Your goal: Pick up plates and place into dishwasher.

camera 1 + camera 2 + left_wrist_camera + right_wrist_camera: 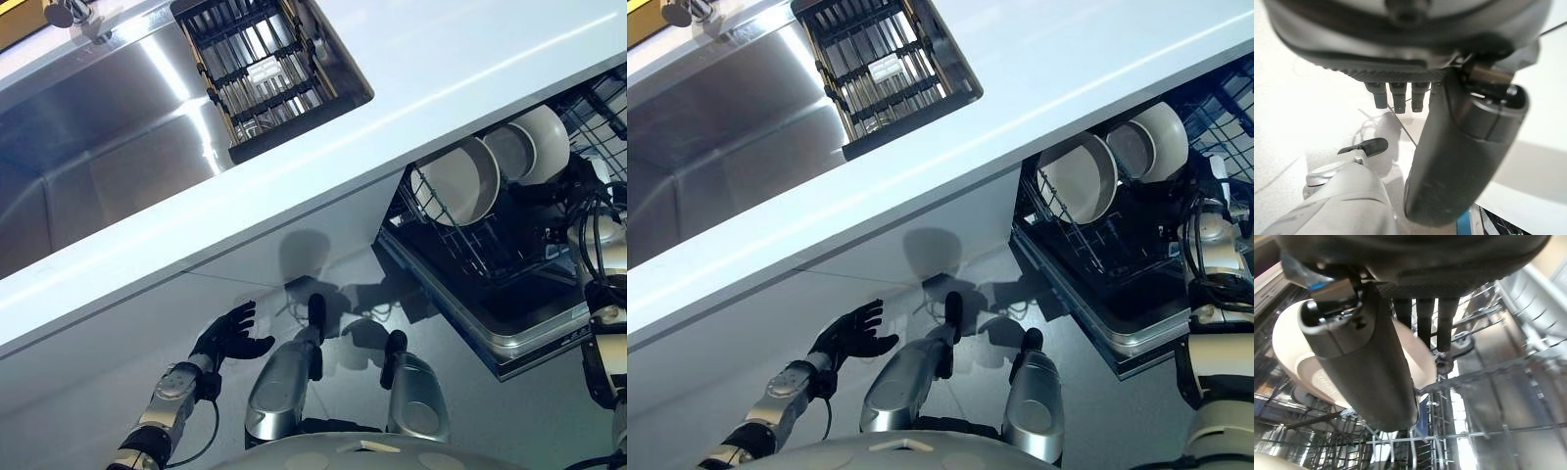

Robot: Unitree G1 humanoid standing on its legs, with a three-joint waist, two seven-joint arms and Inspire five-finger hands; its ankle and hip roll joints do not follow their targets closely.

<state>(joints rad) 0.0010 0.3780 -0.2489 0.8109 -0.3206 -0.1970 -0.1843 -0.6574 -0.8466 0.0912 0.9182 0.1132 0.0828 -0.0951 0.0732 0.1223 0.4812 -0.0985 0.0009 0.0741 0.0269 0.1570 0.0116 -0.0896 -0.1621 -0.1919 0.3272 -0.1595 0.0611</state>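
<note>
- Left eye view: white countertop (470, 88) over steel sink (98, 117) holding a dark drying rack (260, 69). Dishwasher rack (470, 245) pulled out below, three cream plates (460, 181) standing on edge in it. Left hand (230, 338) low by the cabinet front, fingers spread, empty.
- Right eye view: right arm reaches to the rack beside the rearmost plate (1161, 137); the hand itself is hidden there.
- Left wrist view: left hand fingers straight, nothing between them and thumb.
- Right wrist view: right hand (1400, 328) with fingers extended along a cream plate (1312, 367) seated among the tines; thumb in front, a firm clamp not evident.
- Judgement: placing step, near release. Next: withdraw clear of the tines without tipping the plates.
</note>
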